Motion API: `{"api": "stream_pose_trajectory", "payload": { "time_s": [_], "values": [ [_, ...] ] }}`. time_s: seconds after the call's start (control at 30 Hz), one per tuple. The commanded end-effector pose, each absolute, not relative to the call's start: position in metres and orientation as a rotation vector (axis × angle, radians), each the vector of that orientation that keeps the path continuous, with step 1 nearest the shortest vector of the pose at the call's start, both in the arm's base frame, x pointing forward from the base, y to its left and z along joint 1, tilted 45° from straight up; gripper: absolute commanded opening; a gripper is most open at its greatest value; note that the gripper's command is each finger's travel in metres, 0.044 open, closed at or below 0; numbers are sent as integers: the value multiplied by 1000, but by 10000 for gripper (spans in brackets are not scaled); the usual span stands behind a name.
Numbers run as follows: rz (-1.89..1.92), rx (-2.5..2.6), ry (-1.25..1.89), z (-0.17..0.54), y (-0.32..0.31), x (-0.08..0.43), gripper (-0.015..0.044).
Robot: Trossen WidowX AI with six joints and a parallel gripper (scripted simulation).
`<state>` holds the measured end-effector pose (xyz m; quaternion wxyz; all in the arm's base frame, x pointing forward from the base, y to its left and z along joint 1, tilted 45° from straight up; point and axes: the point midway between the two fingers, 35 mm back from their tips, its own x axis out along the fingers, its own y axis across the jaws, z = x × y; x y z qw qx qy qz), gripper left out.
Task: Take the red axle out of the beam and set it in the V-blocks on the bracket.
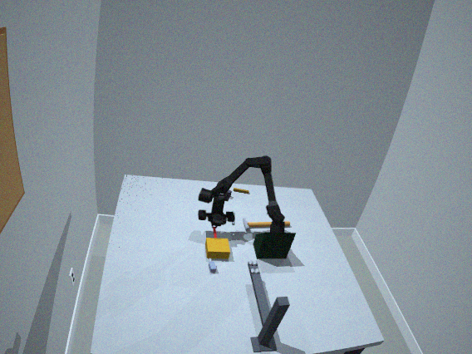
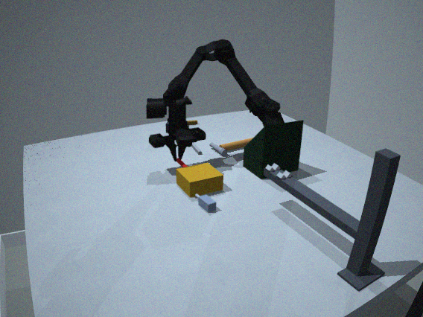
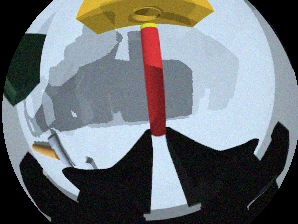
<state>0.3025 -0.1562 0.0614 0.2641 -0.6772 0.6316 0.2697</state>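
Stretching from the fingertips toward a yellow block, the red axle (image 1: 215, 232) (image 2: 182, 163) (image 3: 154, 82) was held by one end in the closed gripper (image 1: 214, 225) (image 2: 176, 160) (image 3: 157, 132). Its far end wore a narrow yellow band, seen in the wrist view near the round hole in the side of the yellow beam (image 1: 218, 248) (image 2: 199, 179) (image 3: 145, 15). Most of the red length was out in the open; whether the banded tip had fully cleared the hole could not be told.

The beam, a squat box, lay flat on the pale table (image 1: 166, 299) (image 2: 112, 242). Just beside it, on the side opposite the gripper, lay a small pale blue block (image 1: 213, 267) (image 2: 207, 203) with a short peg pointing toward the beam.

Farther off, a dark grey bracket (image 1: 273, 322) (image 2: 374, 216) had an upright post on a flat foot and a long arm reaching toward a dark green stand. White V-blocks (image 1: 253, 267) (image 2: 278, 170) sat at the end of that arm, with no axle in them.

The black robot arm (image 1: 269, 183) (image 2: 240, 74) arched over from the green stand (image 1: 272, 246) (image 2: 283, 145) (image 3: 25, 65). Behind lay a hammer (image 1: 267, 224) (image 2: 236, 144) with an orange handle.
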Motion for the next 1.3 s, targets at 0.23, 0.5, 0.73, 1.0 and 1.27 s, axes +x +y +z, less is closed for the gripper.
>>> {"api": "stream_pose_trajectory", "payload": {
  "time_s": [0.23, 0.5, 0.73, 1.0, 1.27],
  "values": [
    [735, -1829, 1707, 53, -166, 304, 0],
    [729, -1830, 1708, 55, -166, 305, 79],
    [729, -1830, 1708, 55, -166, 305, 262],
    [735, -1829, 1706, 65, -155, 304, 440],
    [736, -1828, 1706, 78, -142, 303, 440]
  ]
}}
